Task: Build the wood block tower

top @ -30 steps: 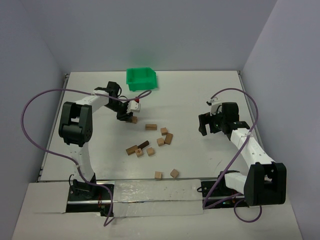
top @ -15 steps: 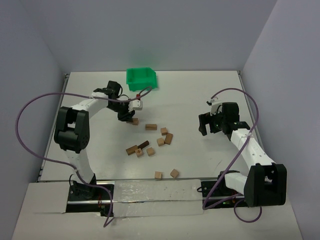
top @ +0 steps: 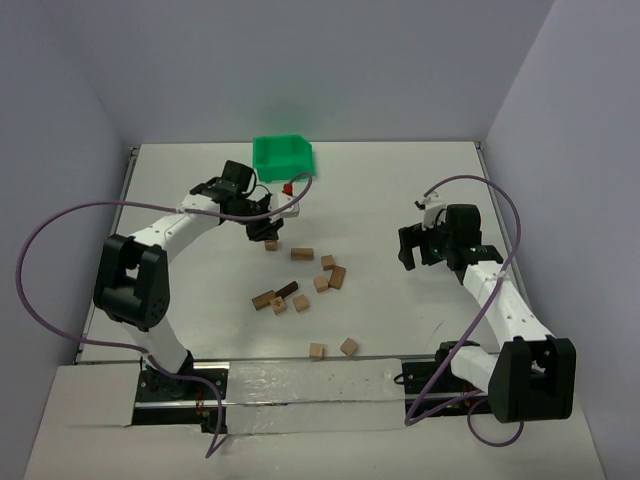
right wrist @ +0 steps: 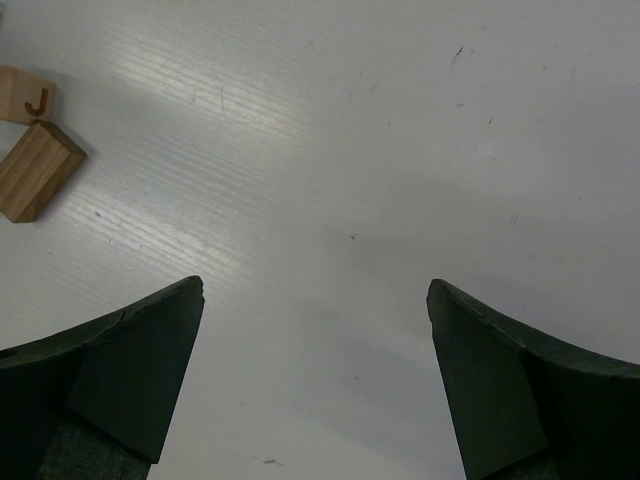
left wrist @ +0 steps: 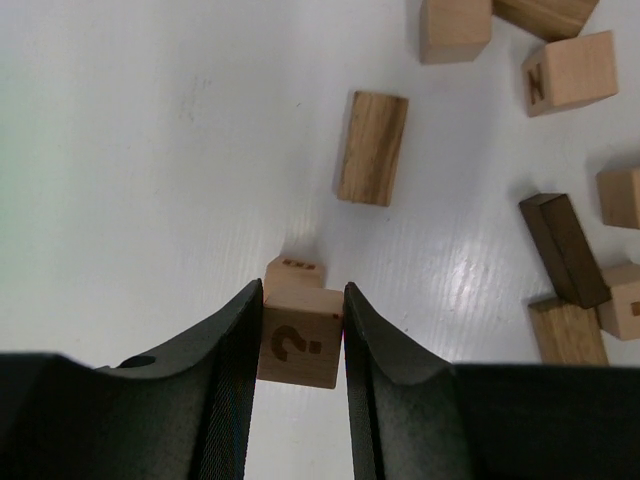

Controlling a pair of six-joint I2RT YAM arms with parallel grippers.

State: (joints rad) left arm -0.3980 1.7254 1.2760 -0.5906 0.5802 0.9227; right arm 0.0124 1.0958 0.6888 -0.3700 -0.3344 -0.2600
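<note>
Left wrist view showed the left claw [left wrist: 302, 292] closed on a tan cube [left wrist: 300, 348], its two dark fingers [left wrist: 225, 380] pressed against the cube's opposite sides. The face turned to the camera bore a burnt-in question mark. A second cube [left wrist: 293, 270] sat directly beyond it on the bench [left wrist: 150, 150], partly hidden. Whether the two cubes touched could not be told. A tan bar [left wrist: 371, 148] lay a little farther off, and a dark bar [left wrist: 563, 250] lay to the right among more tan pieces.

From the top camera, the left claw [top: 265, 232] hung over the second cube [top: 271, 243] near the green bin [top: 283, 157], which stood at the far edge. No tower stood yet. The other blocks [top: 321, 284] lay loose and flat around the middle of the bench [top: 400, 180], with the bar [top: 302, 254] nearest the left claw and the dark bar [top: 287, 291] in a small cluster nearer the arms. Two single blocks [top: 317, 350] rested close to the near edge.

On the right side, well apart from the pile, the right claw [top: 410, 250] was held above bare bench. Its own camera showed the right claw [right wrist: 312, 290] spread wide with nothing between the jaws. A J cube [right wrist: 25, 100] and a plain block [right wrist: 38, 170] touching it showed at the left edge.
</note>
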